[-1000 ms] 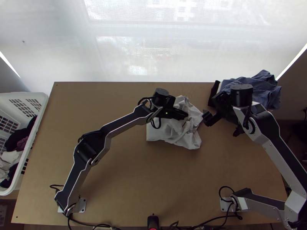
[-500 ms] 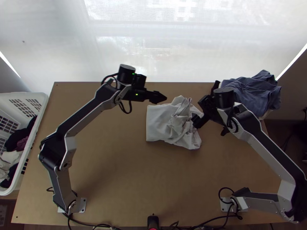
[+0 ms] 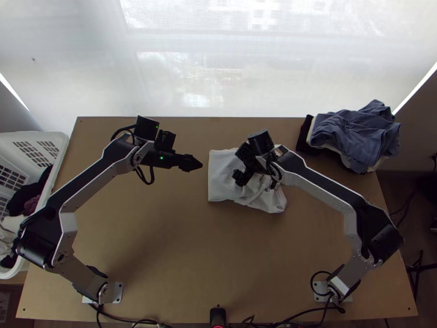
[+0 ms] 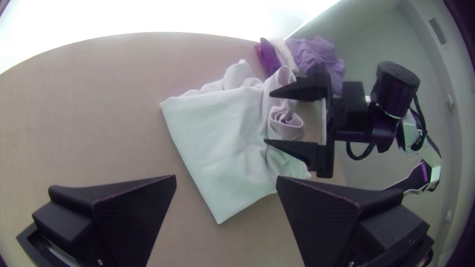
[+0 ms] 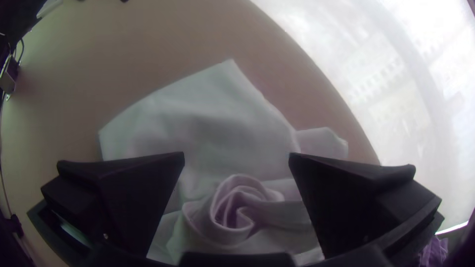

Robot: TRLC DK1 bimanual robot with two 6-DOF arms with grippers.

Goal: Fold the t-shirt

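Wooden table (image 3: 175,240), right gripper (image 3: 257,180) moved over part-bunched t-shirt (image 3: 220,183), left gripper (image 3: 196,163) farther off, both with jaws spread.

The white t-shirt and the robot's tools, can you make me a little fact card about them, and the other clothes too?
T-shirt: white, on the wooden table
Shape: flatter on the left in the top view, bunched on the right
Left tool: open, left of the t-shirt, holding nothing
Right tool: open, over the t-shirt
Clothes pile: at the table's far right corner, blue cloth on top
Laundry basket: white, at the table's left, clothes inside
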